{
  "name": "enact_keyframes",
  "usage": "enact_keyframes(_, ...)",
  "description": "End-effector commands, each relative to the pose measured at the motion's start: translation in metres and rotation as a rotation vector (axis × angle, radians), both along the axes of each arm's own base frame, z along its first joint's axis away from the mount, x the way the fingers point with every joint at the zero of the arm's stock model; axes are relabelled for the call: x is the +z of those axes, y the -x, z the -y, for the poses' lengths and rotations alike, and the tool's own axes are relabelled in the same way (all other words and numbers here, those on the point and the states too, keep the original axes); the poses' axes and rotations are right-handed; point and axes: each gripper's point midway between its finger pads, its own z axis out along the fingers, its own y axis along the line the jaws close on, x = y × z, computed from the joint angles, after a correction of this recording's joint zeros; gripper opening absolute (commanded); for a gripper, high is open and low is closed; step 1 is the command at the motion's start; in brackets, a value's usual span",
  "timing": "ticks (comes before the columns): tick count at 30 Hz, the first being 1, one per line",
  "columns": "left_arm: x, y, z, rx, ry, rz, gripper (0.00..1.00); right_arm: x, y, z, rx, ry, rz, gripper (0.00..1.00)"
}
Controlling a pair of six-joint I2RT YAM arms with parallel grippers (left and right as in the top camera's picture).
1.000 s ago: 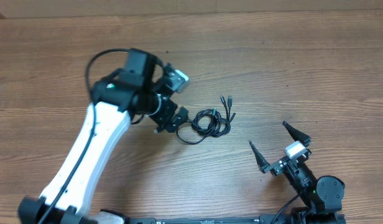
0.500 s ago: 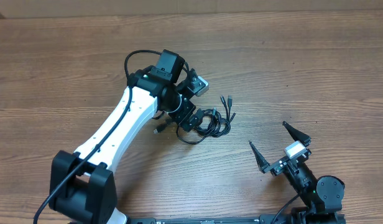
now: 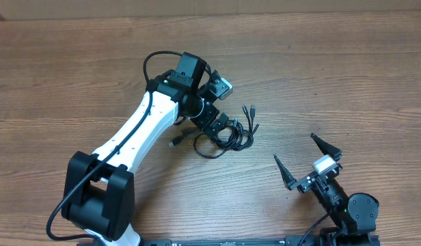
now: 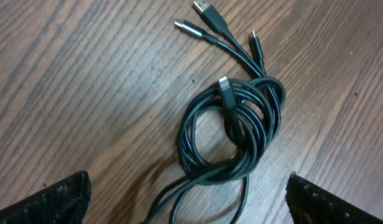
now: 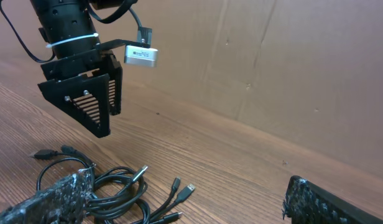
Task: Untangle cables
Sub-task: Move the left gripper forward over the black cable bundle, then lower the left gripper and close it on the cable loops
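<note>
Black thin cables point(image 4: 227, 102), coiled with plugs fanning far-right, lie directly beneath the spread left gripper point(image 3: 214, 128). The right gripper point(image 3: 294, 147), likewise spread, sits well apart.

No readable text anywhere; white label point(image 5: 140, 56) on left arm point(image 5: 64, 28) (print too small).

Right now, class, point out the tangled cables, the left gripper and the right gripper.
cables point(image 4: 232, 115), left wrist view, on the cord crossing the coil.
left gripper point(image 4: 188, 177), left wrist view, midway between its open fingertips.
right gripper point(image 3: 294, 146), overhead view, midway between its open fingertips.
</note>
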Motion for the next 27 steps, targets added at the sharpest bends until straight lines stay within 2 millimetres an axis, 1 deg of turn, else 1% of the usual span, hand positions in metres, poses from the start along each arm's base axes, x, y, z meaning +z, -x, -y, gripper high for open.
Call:
enact_keyframes(1,-0.003,-0.005,0.007,-0.028,0.004,0.010,1.00,-0.003,-0.001,0.002,-0.009,-0.001,-0.002,1.00)
enact_keyframes(3,-0.008,-0.006,0.006,-0.027,-0.007,0.005,1.00,-0.003,-0.001,0.002,-0.009,-0.001,-0.002,1.00)
enact_keyframes(6,-0.021,-0.007,0.002,-0.034,-0.044,-0.004,1.00,-0.003,-0.001,0.002,-0.009,-0.001,-0.002,1.00)
enact_keyframes(10,-0.037,-0.007,0.004,-0.047,-0.055,-0.028,1.00,-0.003,-0.001,0.002,-0.009,-0.001,-0.002,1.00)
enact_keyframes(16,-0.057,-0.005,0.008,-0.057,-0.071,-0.062,0.87,-0.003,-0.001,0.002,-0.009,-0.001,-0.002,1.00)
enact_keyframes(18,-0.062,-0.004,0.008,-0.058,-0.077,-0.074,0.87,-0.003,-0.001,0.002,-0.009,-0.001,-0.002,1.00)
enact_keyframes(21,-0.072,-0.005,0.008,-0.059,-0.084,-0.089,0.90,-0.003,-0.001,0.002,-0.009,-0.001,-0.002,1.00)
enact_keyframes(24,-0.083,-0.005,0.008,-0.059,-0.090,-0.101,0.90,-0.003,-0.001,0.002,-0.009,-0.001,-0.002,1.00)
enact_keyframes(27,-0.087,-0.008,0.009,-0.059,-0.088,-0.097,0.89,-0.003,-0.001,0.002,-0.009,-0.001,-0.002,1.00)
